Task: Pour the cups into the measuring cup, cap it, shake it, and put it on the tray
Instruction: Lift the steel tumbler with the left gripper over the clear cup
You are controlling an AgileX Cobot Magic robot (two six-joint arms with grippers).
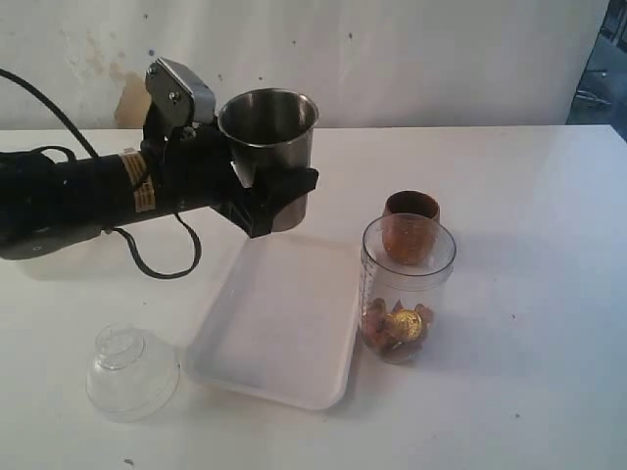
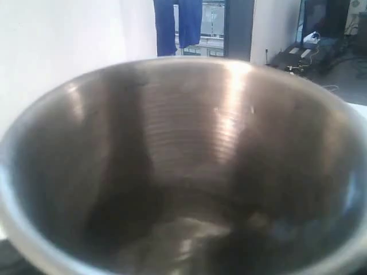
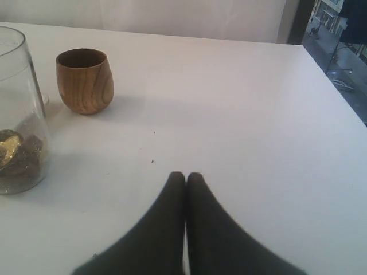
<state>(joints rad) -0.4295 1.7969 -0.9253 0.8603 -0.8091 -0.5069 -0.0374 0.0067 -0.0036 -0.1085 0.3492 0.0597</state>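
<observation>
Your left gripper (image 1: 269, 188) clamps the steel tumbler (image 1: 269, 132) over the tray (image 1: 274, 338)'s far edge (probably not empty). Swing wide and you topple the measuring cup (image 1: 407, 284) beside the tray. Right gripper (image 3: 185, 182) is pinched together.

Colours as recorded
The tumbler (image 1: 269, 137) was silver-grey steel; wooden cup (image 3: 85, 81) brown, grained; measuring cup (image 1: 408, 289) clear, holding gold and brown pieces (image 1: 397, 328); tray (image 1: 279, 323) and table (image 1: 529, 392) white; lid (image 1: 130, 372) clear.
</observation>
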